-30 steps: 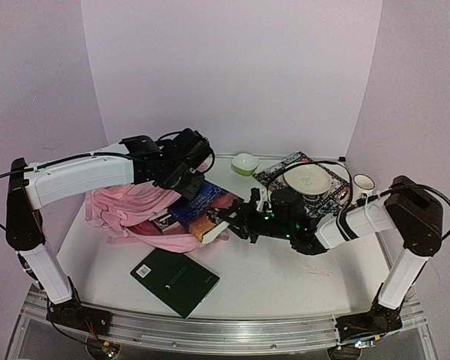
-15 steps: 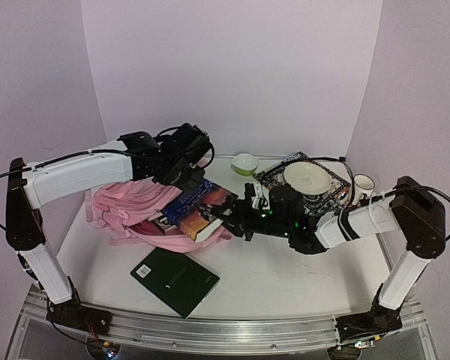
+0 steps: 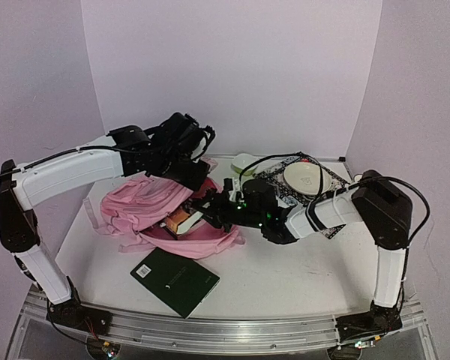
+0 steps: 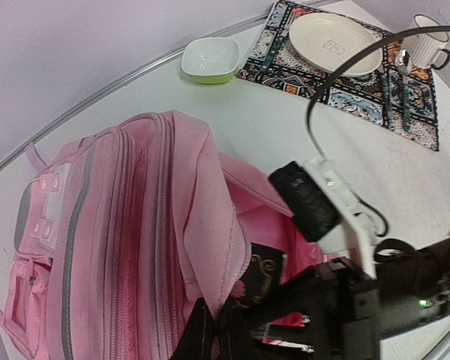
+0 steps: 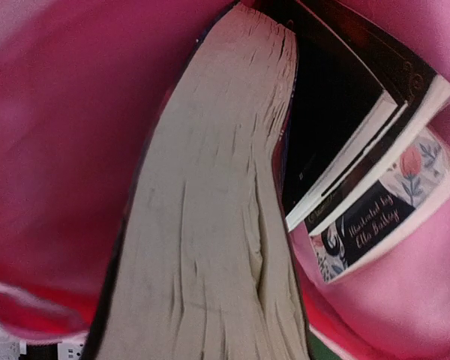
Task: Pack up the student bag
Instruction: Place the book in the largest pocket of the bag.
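Note:
The student bag [image 3: 142, 202] is a pink backpack lying on the table's left, mouth facing right. It also shows in the left wrist view [image 4: 120, 225]. My left gripper [image 3: 195, 176] is shut on the upper flap of the mouth [image 4: 217, 326] and holds it lifted. My right gripper [image 3: 210, 217] is at the mouth, shut on a thick book [image 5: 210, 225] whose cream page edge fills the right wrist view, inside the pink lining [image 5: 52, 150]. Its fingers are hidden. A dark book [image 5: 337, 127] and a floral-covered book [image 5: 375, 217] lie beside it in the bag.
A dark green book [image 3: 175, 271] lies on the table in front of the bag. At the back right are a patterned placemat [image 4: 360, 86] with a white plate [image 4: 334, 34], a mug [image 4: 427, 45] and a green bowl [image 4: 210, 58].

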